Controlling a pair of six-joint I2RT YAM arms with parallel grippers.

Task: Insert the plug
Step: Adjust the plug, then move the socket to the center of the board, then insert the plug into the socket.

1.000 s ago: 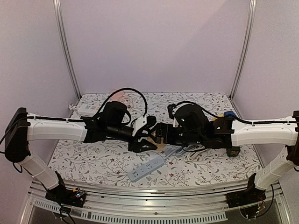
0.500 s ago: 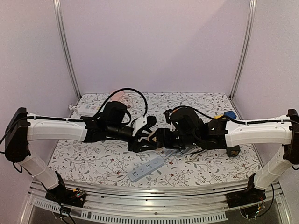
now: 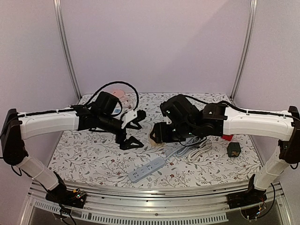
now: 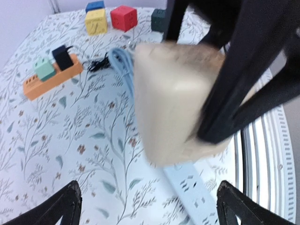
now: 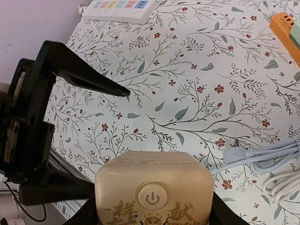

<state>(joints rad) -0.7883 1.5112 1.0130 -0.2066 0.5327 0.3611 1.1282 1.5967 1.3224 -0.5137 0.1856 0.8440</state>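
beige plug [image 5: 154, 171], power button [image 5: 152, 198] facing its wrist, clamped by right fingers [image 4: 234, 70]; left fingers [image 5: 70, 65] splayed.

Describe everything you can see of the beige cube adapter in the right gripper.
The beige cube adapter looks like smooth plastic with rounded edges. One face carries a round power button above gold characters. The right gripper clamps its sides, holding it in the air over the floral tablecloth; nothing else touches it.
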